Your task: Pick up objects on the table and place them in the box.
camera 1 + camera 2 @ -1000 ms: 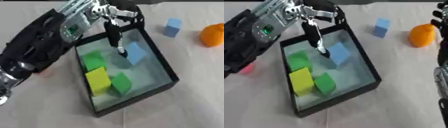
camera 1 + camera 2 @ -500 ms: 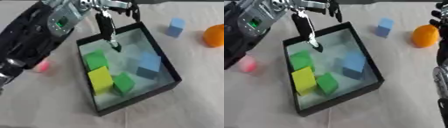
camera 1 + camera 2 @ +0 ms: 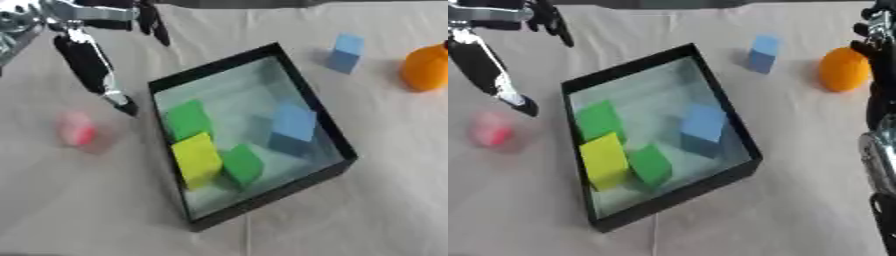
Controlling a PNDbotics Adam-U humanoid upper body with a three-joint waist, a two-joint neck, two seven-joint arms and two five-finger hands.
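The desk [image 3: 367,210] is covered in plain off-white cloth. The box [image 3: 306,97] has black walls and a pale, glassy grey-green floor. Inside lie a large green block [image 3: 188,119], a yellow block [image 3: 197,159], a smaller green block [image 3: 241,164] and a light blue block [image 3: 291,125]. Outside, another light blue block [image 3: 345,52] stands near an orange round object [image 3: 424,67], and a pink object [image 3: 77,128] shows as a blur. The left hand [image 3: 83,55] is black with silver parts, its fingers [image 3: 122,102] black-tipped. The right hand [image 3: 880,35] is black and silver.

Black-and-silver left hand [image 3: 87,62] above and left of the black box [image 3: 330,132], fingers apart and bent, empty, right arm's black-and-silver hand [image 3: 878,30] beyond the box's right side
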